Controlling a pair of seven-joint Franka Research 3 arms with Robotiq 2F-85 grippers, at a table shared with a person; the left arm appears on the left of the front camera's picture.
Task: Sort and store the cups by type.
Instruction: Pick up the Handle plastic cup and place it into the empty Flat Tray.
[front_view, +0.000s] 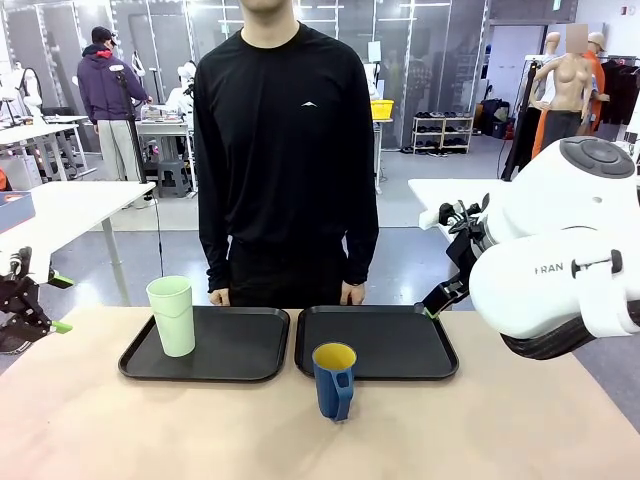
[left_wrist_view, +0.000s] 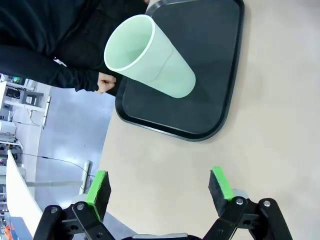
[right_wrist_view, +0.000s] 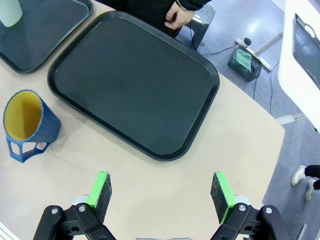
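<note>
**A:** What is on the left side?

**B:** The left claw (left_wrist_view: 159, 186) is wide open and holds nothing. The green cup (front_view: 172, 315) stands upright on the left tray (front_view: 240, 345).

**A:** And the blue mug?

**B:** The blue mug (front_view: 334, 380) stands on the table (front_view: 550, 430), just in front of the right tray (front_view: 400, 340), not on it. The right claw (right_wrist_view: 162, 192) is also wide open and empty.

**A:** Which step is it?

**B:** I think the green cup is stored and the mug is next. A claw must come down, close on the mug's wall and lift it onto the right tray.
</note>
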